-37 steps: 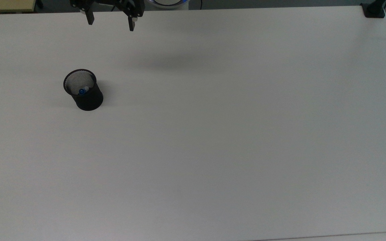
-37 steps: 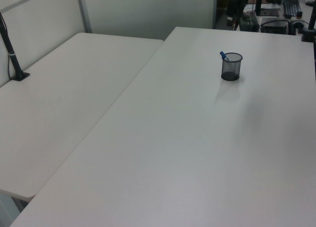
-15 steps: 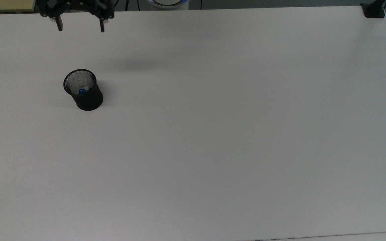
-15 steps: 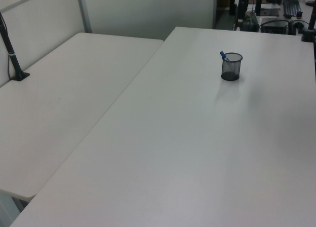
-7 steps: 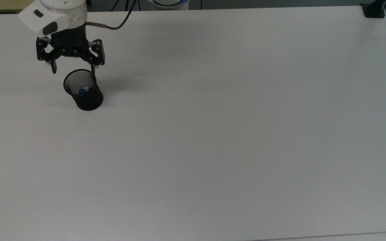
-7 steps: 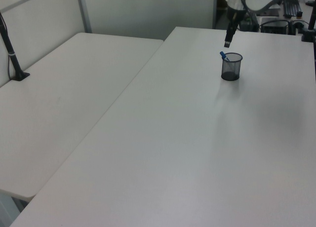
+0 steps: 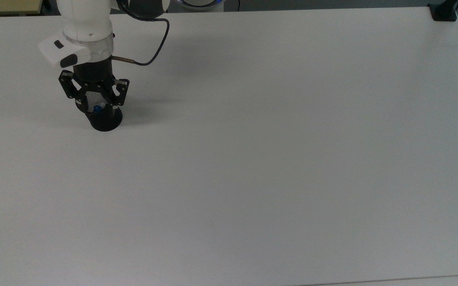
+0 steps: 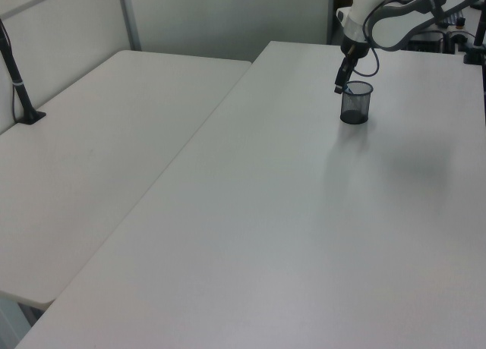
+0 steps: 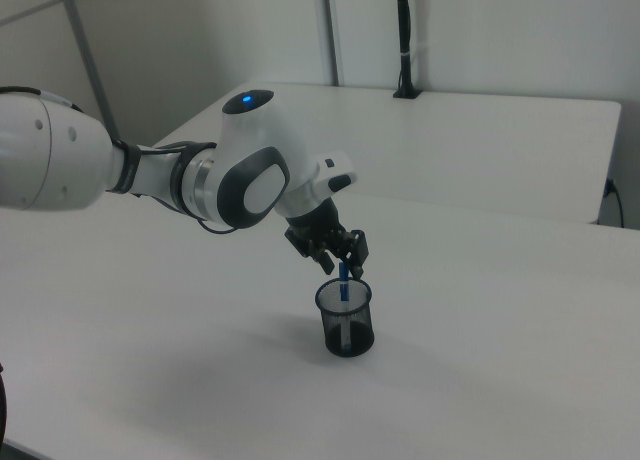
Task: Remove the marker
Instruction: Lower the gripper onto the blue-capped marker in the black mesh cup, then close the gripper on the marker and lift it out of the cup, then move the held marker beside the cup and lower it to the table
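A black mesh cup [image 7: 105, 121] stands on the white table [image 7: 253, 159] near the top view's left far side. The marker's blue cap [image 7: 97, 108] shows inside the cup's mouth, and in the right view the marker [image 9: 343, 284] sticks up above the rim of the cup [image 9: 345, 325]. My gripper [image 7: 96, 105] hangs open right over the cup's mouth, a finger on each side of the marker top, apart from it. In the right view the gripper [image 9: 340, 270] straddles the blue cap. In the left view the gripper [image 8: 339, 86] meets the rim of the cup [image 8: 355, 105].
A black clamp base [image 7: 443, 12] sits at the top view's far right corner. A second white table [image 8: 99, 144] adjoins on the left view's left, with a black post [image 8: 19, 80] clamped to it. The arm's cable [image 7: 155, 47] loops behind the wrist.
The open gripper came from near the table's far edge, then dropped down over the cup, and now brackets the marker top. Cup and marker have not moved.
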### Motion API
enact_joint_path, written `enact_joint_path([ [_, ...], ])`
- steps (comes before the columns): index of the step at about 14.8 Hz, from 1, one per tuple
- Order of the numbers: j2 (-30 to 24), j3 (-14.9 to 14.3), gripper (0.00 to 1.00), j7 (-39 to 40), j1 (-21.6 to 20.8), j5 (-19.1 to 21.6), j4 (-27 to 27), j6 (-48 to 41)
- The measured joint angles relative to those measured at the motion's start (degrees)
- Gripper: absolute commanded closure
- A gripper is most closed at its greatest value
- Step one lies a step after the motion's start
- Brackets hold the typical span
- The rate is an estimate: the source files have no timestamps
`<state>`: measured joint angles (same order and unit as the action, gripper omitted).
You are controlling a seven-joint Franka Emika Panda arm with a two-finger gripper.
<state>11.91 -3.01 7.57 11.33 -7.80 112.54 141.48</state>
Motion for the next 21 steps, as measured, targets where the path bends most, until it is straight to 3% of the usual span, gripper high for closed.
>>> enact_joint_path([
  [3,0.1,0.0,1.00,-0.2,0.1,3.4,-0.1,0.8],
  [8,-3.0,0.0,1.00,-0.8,0.9,3.7,-2.1,-0.4],
  [14,-10.5,0.7,1.00,-2.4,0.5,11.6,-11.1,-18.8],
  [17,-10.1,3.2,1.00,-5.1,-0.5,11.8,-11.7,-24.3],
  [21,-3.1,4.3,1.00,-6.9,-2.9,11.8,-11.0,-25.1],
])
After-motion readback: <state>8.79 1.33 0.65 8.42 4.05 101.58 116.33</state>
